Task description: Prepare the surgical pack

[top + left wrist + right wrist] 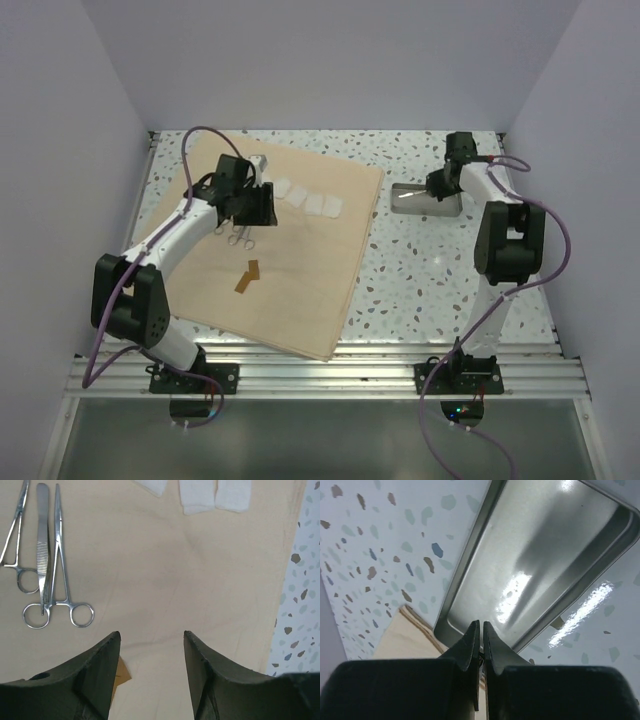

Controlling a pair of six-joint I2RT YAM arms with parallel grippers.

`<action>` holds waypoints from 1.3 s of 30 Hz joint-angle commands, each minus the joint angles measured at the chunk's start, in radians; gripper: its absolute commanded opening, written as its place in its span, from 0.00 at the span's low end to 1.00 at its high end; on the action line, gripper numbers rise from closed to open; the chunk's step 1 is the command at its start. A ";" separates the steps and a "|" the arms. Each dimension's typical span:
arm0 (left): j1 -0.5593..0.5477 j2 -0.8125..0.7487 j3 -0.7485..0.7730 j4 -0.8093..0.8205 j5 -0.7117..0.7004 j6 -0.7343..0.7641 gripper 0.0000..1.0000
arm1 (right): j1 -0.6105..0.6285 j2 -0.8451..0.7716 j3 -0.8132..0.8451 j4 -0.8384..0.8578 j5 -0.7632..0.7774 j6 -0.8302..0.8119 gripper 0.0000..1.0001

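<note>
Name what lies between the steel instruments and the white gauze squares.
Only bare tan fabric sheet separates steel instruments from white gauze squares; left wrist view.

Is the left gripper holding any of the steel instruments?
No, the left gripper stands open over the bare fabric sheet, while the steel instruments lie on the sheet off to one side.

There is one tan fabric sheet (310, 280) and one shallow grey metal tray (535, 545) on the single speckled bench (420, 270). The steel instruments (43, 545) number three, two with ring handles and one without. Four white gauze squares (197, 497) can be counted, along with one small brown strip (247, 277) and two arms, a left arm (170, 235) and a right arm (500, 240).
</note>
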 commanded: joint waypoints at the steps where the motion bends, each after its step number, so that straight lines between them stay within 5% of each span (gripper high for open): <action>1: 0.023 -0.008 0.004 0.009 -0.093 0.026 0.57 | 0.017 0.034 0.055 -0.058 0.053 0.036 0.00; 13: 0.035 0.152 0.135 -0.025 -0.221 0.040 0.52 | -0.040 0.129 0.110 -0.068 0.039 0.026 0.06; 21: 0.066 0.238 0.214 -0.045 -0.268 0.059 0.50 | -0.046 0.161 0.161 -0.094 0.015 0.003 0.35; 26: 0.089 0.304 0.266 -0.074 -0.299 0.086 0.46 | -0.040 0.141 0.244 -0.186 0.001 -0.121 0.49; 33: 0.096 0.392 0.303 -0.086 -0.316 0.101 0.41 | 0.067 0.006 0.284 -0.279 -0.013 -0.433 0.50; 39: 0.099 0.461 0.335 -0.099 -0.325 0.101 0.35 | 0.196 -0.162 0.103 -0.284 -0.067 -0.526 0.51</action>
